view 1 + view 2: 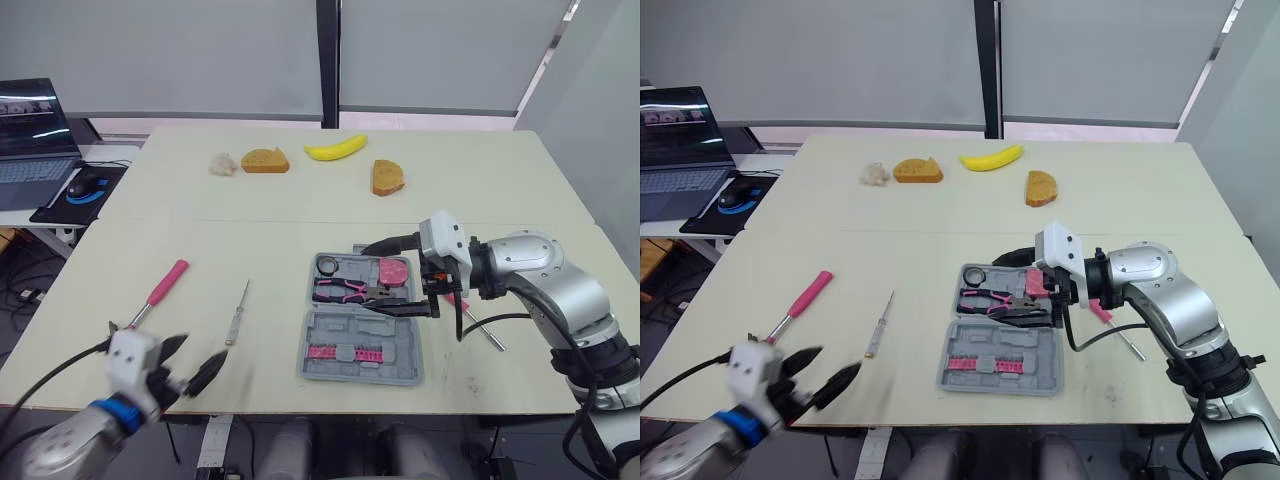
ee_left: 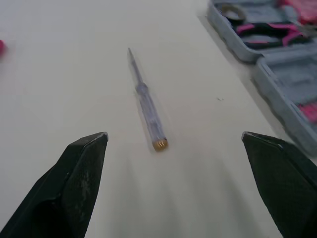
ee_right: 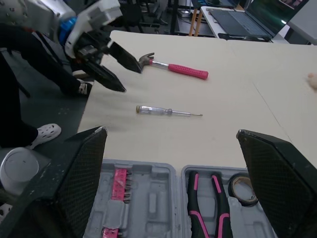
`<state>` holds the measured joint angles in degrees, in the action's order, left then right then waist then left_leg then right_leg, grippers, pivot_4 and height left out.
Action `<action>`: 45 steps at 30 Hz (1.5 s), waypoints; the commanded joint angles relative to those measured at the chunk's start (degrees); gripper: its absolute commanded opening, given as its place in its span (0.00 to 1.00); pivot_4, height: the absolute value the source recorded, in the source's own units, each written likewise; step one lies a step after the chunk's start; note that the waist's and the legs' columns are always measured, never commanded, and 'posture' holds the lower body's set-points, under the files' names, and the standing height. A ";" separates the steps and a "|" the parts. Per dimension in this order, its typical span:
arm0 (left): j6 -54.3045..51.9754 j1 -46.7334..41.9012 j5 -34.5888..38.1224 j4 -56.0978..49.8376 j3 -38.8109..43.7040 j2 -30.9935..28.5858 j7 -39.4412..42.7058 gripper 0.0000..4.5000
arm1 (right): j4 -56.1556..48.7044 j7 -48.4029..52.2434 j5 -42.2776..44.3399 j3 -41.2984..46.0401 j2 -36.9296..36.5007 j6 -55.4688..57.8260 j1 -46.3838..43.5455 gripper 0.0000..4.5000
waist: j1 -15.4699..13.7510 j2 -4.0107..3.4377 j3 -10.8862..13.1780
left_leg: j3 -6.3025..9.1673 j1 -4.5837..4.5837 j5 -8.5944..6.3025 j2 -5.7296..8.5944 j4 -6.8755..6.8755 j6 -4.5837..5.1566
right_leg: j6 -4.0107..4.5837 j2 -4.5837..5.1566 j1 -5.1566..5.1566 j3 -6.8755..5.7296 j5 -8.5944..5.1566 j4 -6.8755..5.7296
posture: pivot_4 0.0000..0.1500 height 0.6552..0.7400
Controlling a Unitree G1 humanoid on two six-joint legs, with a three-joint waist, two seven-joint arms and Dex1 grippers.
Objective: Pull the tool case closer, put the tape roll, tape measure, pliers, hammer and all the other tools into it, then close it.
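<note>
The grey tool case (image 1: pixel 330 325) lies open near the table's front edge. In it are a tape roll (image 1: pixel 327 265), pink-handled pliers (image 1: pixel 345 292) and a pink tape measure (image 1: pixel 396 270). My right gripper (image 1: pixel 396 278) hangs open over the case's right side, holding nothing. A clear screwdriver (image 1: pixel 237 312) lies left of the case, and a pink-handled hammer (image 1: pixel 165 283) further left. My left gripper (image 1: pixel 193 358) is open at the front edge, just short of the screwdriver (image 2: pixel 146 104). A second pink-handled screwdriver (image 1: pixel 478 325) rests right of the case, partly behind my right arm.
Along the far side lie a banana (image 1: pixel 336 148), two bread pieces (image 1: pixel 265 160) (image 1: pixel 388 177) and a small white lump (image 1: pixel 223 164). A laptop (image 1: pixel 35 135) and mouse (image 1: pixel 85 187) sit on a side desk at the left.
</note>
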<state>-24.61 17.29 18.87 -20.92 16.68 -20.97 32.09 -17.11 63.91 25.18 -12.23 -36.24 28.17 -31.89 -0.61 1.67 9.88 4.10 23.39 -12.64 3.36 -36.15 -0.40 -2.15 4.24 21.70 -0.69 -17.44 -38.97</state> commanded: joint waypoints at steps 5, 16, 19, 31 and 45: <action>-4.26 -11.99 -14.41 11.17 -9.70 4.73 -18.51 1.00 | -3.95 -4.45 -0.56 1.71 0.04 1.38 1.04 0.99 | 0.52 0.12 -0.10 | 0.06 -0.02 0.00 -0.02 0.02 0.00 | 0.00 -0.11 -0.01 -0.02 0.00 -0.03 | 1.00 1.00; -14.15 -13.47 -14.41 10.89 -10.76 7.62 -23.11 1.00 | -6.30 -6.82 -0.03 3.82 -1.07 3.19 2.19 0.99 | 0.57 0.08 -0.13 | 0.05 -0.42 -0.01 -0.01 0.05 0.00 | 0.00 -0.09 -0.41 0.02 -0.01 0.00 | 1.00 1.00; -15.84 -13.25 -14.19 10.14 -10.84 8.16 -23.65 1.00 | -6.54 -7.22 -0.08 3.89 -1.00 3.34 2.27 0.99 | 0.59 0.03 -0.16 | 0.05 -0.44 -0.01 -0.01 0.05 0.00 | 0.00 -0.09 -0.42 0.03 -0.01 0.00 | 1.00 1.00; -16.43 -12.18 -14.53 10.04 -9.34 7.05 -24.49 0.46 | -5.10 -7.44 -0.86 3.13 -0.47 2.51 1.99 1.00 | 0.78 0.01 -0.18 | 0.03 -0.46 -0.01 -0.05 0.08 -0.01 | 0.00 -0.11 -0.41 0.05 -0.01 0.00 | 1.00 1.00; -12.52 -16.58 -12.35 9.87 -7.64 1.32 -19.30 0.04 | -6.60 -8.49 -1.31 3.37 -0.39 2.78 3.98 1.00 | 0.78 0.00 -0.16 | 0.03 -0.44 -0.01 -0.05 0.09 -0.02 | 0.01 -0.11 -0.37 0.06 -0.02 0.01 | 1.00 1.00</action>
<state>-37.89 1.12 5.91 -10.86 7.24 -18.38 11.29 -21.15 55.88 23.68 -10.16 -36.18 31.62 -27.43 0.17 1.67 9.72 4.13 22.97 -12.66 3.31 -36.06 -0.41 -2.15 4.13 21.36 -0.63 -17.46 -38.96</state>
